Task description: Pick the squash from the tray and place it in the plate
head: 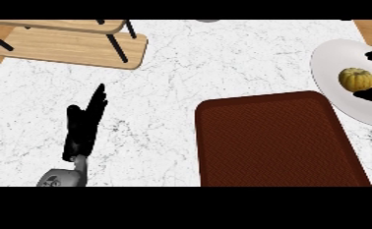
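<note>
Head view: squash [355, 78] on plate [328, 71], edge-cropped.

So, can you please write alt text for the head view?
A yellow squash lies on a white plate at the right edge, with the right hand barely visible beside it. A brown tray sits nearby; the left hand rests open.

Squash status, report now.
Squash on the plate, off the tray. Right hand at the squash, only black fingertips showing at the view's right edge. Left hand open, resting at left. Nothing in the way.
</note>
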`<state>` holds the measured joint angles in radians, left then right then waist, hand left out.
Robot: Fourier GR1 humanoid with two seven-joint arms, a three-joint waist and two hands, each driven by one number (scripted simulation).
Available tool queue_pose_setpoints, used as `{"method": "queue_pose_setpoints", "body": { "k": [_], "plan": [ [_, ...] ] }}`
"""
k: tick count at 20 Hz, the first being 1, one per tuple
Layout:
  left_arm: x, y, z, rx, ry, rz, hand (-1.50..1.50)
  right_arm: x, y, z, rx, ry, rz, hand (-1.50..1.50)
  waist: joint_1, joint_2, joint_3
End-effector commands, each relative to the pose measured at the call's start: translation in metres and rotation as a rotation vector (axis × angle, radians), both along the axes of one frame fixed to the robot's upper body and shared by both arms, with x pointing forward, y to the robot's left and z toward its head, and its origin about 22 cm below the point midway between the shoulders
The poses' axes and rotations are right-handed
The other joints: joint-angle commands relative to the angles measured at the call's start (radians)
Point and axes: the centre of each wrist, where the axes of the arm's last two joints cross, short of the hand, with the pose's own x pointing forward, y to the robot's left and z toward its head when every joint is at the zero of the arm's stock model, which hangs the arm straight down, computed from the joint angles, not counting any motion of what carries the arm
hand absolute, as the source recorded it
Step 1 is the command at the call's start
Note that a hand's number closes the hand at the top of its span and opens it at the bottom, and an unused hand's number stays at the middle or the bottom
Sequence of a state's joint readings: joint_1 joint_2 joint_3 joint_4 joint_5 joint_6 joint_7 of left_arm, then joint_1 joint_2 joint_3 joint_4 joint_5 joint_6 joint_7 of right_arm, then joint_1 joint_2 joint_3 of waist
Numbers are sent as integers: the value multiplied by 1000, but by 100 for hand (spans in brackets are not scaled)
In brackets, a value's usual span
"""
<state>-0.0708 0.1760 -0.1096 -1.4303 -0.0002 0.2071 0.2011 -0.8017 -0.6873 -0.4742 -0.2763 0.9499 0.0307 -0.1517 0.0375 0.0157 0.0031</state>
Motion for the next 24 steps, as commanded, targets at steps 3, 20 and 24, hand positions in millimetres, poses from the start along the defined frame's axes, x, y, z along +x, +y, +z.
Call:
{"method": "queue_pose_setpoints", "body": {
  "k": [3,20,24],
  "plan": [
    [0,2,4,-26,0,-2,0,0,1,-3,167,-197,114,-150,-2,-2,1],
    [1,4,12,19,-13,19,0,-57,-58,-13,664,-595,70,-150,-6,-3,1],
    [-9,-1,5,-3,2,-2,0,-62,-58,-22,692,-622,118,-150,-4,-3,1]
  ]
}}
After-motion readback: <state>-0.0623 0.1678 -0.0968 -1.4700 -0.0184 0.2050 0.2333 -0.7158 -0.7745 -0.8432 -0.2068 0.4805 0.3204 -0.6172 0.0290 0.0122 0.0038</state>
